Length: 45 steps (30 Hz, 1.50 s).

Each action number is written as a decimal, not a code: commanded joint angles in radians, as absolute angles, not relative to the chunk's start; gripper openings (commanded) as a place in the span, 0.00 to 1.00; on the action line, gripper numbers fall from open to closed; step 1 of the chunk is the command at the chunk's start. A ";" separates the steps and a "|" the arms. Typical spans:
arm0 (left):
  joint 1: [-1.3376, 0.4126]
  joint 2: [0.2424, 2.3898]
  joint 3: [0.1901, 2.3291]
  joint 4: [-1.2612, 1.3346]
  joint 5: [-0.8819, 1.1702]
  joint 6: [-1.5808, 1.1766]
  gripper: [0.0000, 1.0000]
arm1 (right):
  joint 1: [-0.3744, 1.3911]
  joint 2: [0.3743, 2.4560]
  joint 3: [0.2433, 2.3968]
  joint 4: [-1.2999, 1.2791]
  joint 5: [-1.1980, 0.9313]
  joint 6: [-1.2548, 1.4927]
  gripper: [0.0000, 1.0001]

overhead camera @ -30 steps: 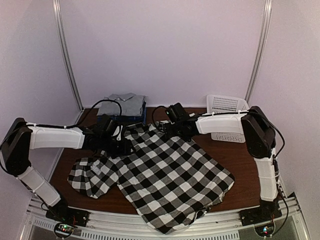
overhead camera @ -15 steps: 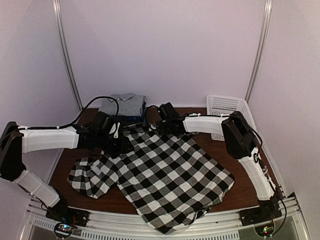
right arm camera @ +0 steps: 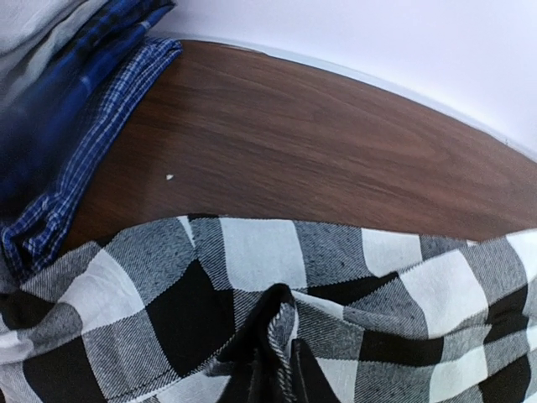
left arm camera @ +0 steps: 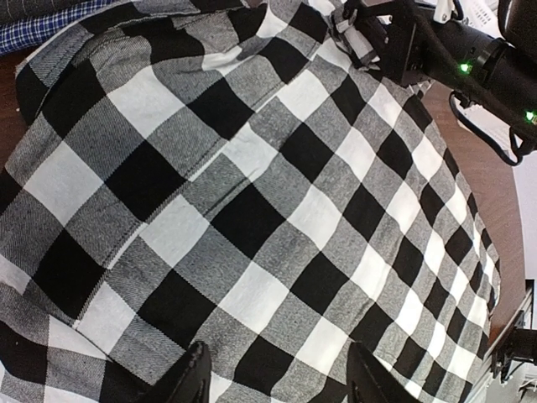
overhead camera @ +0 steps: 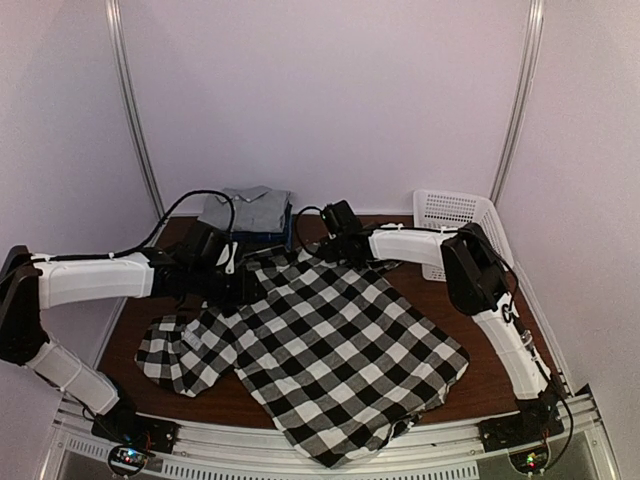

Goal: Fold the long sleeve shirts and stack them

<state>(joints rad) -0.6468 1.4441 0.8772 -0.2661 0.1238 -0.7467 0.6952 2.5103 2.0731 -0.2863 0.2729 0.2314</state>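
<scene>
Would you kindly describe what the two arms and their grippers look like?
Both the left arm and right arm have white tubular links joined by black joints, with thin black cables looping alongside. The left gripper and right gripper are black, and small green lights glow on the right wrist.

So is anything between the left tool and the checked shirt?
No, nothing visible is in the way. The left tool hangs open right over the checked shirt, and only that cloth shows below it.

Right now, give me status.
Left gripper open over the black-and-white checked shirt. Right gripper shut on its far edge. Folded stack behind, nothing blocking.
</scene>
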 commanded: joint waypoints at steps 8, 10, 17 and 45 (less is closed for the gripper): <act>-0.637 1.394 0.874 -0.173 0.202 -0.821 0.57 | 0.697 2.231 1.819 -0.154 0.012 0.242 0.00; -0.637 1.391 0.876 -0.150 0.219 -0.832 0.57 | 0.704 2.175 1.746 -0.115 -0.046 0.261 0.00; -0.635 1.427 0.906 -0.095 0.283 -0.863 0.61 | 0.752 2.015 1.544 -0.018 -0.110 0.304 0.00; -0.632 1.581 0.830 0.231 0.450 -1.072 0.72 | 0.985 1.960 1.290 0.194 -0.061 0.322 0.03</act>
